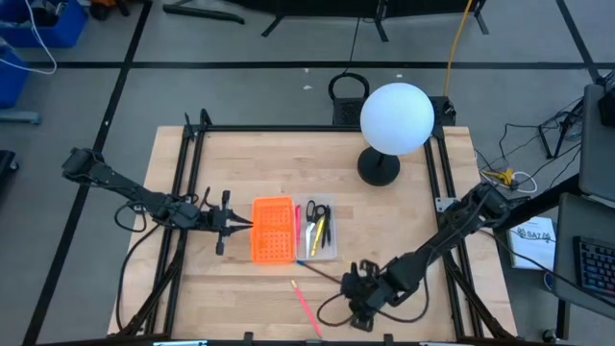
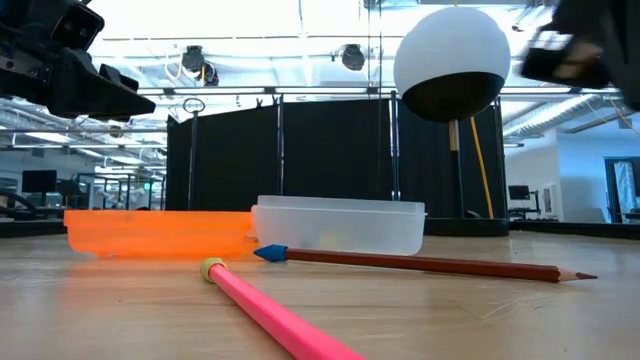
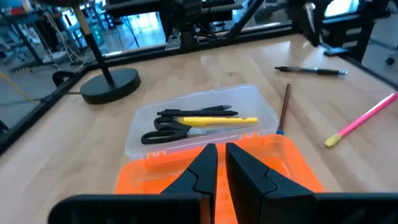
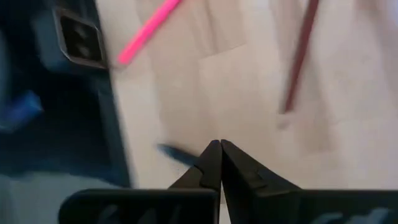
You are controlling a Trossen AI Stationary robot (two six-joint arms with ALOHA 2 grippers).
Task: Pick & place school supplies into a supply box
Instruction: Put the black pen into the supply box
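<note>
here the right hand [image 4: 219, 144], clenched, seemingly on nothing, hangs near the table's [image 1: 404, 231] front edge.

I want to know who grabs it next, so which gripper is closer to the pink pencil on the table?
Right. The right gripper sits shut just beside the pink pencil near the table's front edge. The left gripper waits farther off, beyond the orange panel.

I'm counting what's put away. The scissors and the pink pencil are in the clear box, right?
Not quite. The scissors are in the clear box, but the pink pencil lies on the table outside it, as the left wrist view shows.
</note>
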